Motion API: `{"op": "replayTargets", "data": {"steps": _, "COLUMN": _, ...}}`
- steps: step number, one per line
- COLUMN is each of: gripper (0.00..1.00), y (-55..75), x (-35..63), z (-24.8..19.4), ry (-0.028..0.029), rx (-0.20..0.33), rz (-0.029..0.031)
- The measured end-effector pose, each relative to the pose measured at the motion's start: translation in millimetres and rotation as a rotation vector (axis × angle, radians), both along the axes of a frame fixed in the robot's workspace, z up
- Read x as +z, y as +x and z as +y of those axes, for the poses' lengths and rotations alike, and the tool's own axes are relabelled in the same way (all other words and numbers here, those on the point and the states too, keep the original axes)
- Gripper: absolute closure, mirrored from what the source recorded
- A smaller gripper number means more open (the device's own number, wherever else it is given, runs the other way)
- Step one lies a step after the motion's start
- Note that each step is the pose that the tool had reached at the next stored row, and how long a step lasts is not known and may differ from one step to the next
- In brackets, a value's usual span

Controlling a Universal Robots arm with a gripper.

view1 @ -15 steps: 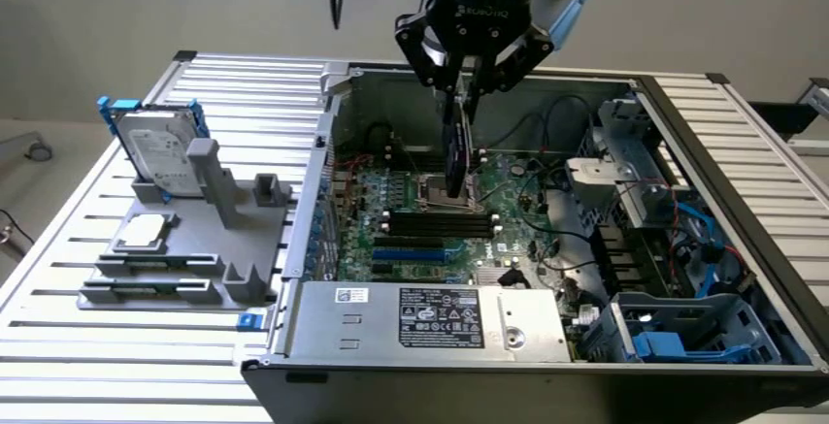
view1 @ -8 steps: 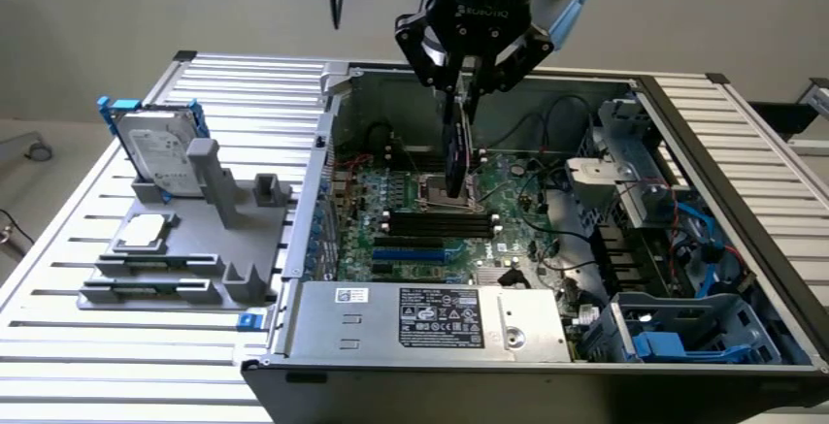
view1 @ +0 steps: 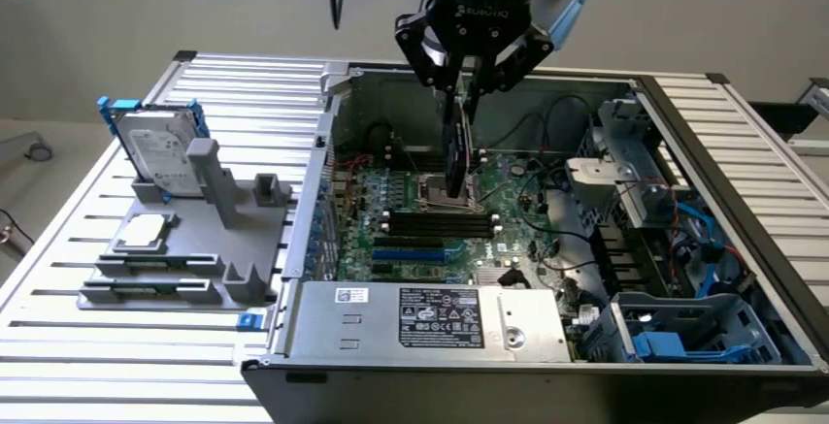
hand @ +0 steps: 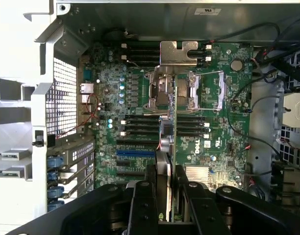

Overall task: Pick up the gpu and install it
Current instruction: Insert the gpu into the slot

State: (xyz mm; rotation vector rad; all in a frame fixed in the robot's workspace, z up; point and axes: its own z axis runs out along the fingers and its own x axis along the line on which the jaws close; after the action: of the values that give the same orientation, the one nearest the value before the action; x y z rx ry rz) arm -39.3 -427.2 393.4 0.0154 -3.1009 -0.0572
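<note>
In the exterior view, the gripper (view1: 463, 89) hung over the open case (view1: 324, 152), jaws closed narrowly on the top edge of the gpu (view1: 456, 152). The card hung upright, edge-down, above the board (view1: 414, 220) near the CPU socket, apparently not seated.

In the wrist view, the gpu (hand: 172, 132) ran edge-on between the fingers (hand: 149, 196) of the gripper (hand: 165, 193), over the middle of the board (hand: 213, 137). The blue slot (hand: 135, 152) lay off the card's line. The pick-up looked done and the install was in hand. Seating would likely call for matching the card's edge to a slot and pressing straight down.
</note>
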Motion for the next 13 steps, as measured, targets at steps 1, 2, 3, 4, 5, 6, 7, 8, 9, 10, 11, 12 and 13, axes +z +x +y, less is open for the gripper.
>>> {"op": "replayTargets", "data": {"steps": 1, "gripper": 0.74, "y": 0.0, "x": 0.0, "z": 0.0, "ry": 0.0000, "rx": 0.000, "rz": -0.0001}}
{"op": "replayTargets", "data": {"steps": 2, "gripper": 0.74, "y": 0.0, "x": 0.0, "z": 0.0, "ry": 0.0001, "rx": 0.004, "rz": -0.0003}}
{"op": "replayTargets", "data": {"steps": 3, "gripper": 0.74, "y": 0.0, "x": 0.0, "z": 0.0, "ry": 0.0002, "rx": 0.018, "rz": -0.0005}}
{"op": "replayTargets", "data": {"steps": 4, "gripper": 0.74, "y": 0.0, "x": -0.1, "z": 0.0, "ry": 0.0004, "rx": 0.035, "rz": -0.0005}}
{"op": "replayTargets", "data": {"steps": 5, "gripper": 0.74, "y": 0.0, "x": 0.0, "z": 0.0, "ry": 0.0004, "rx": 0.053, "rz": -0.0005}}
{"op": "replayTargets", "data": {"steps": 6, "gripper": 0.74, "y": 0.0, "x": 0.0, "z": 0.0, "ry": 0.0004, "rx": 0.071, "rz": -0.0005}}
{"op": "replayTargets", "data": {"steps": 7, "gripper": 0.74, "y": 0.0, "x": 0.0, "z": 0.0, "ry": 0.0004, "rx": 0.090, "rz": -0.0005}}
{"op": "replayTargets", "data": {"steps": 8, "gripper": 0.74, "y": 0.0, "x": 0.0, "z": 0.0, "ry": 0.0004, "rx": 0.108, "rz": -0.0005}}
{"op": "replayTargets", "data": {"steps": 9, "gripper": 0.74, "y": 0.0, "x": 0.0, "z": 0.0, "ry": 0.0004, "rx": 0.127, "rz": -0.0006}}
{"op": "replayTargets", "data": {"steps": 10, "gripper": 0.74, "y": 0.0, "x": 0.0, "z": 0.0, "ry": 0.0004, "rx": 0.145, "rz": -0.0006}}
{"op": "replayTargets", "data": {"steps": 11, "gripper": 0.74, "y": 0.0, "x": 0.0, "z": 0.0, "ry": 0.0004, "rx": 0.163, "rz": -0.0006}}
{"op": "replayTargets", "data": {"steps": 12, "gripper": 0.74, "y": 0.0, "x": 0.0, "z": 0.0, "ry": 0.0004, "rx": 0.182, "rz": -0.0007}}
{"op": "replayTargets", "data": {"steps": 13, "gripper": 0.74, "y": 0.0, "x": 0.0, "z": 0.0, "ry": 0.0004, "rx": 0.200, "rz": -0.0007}}
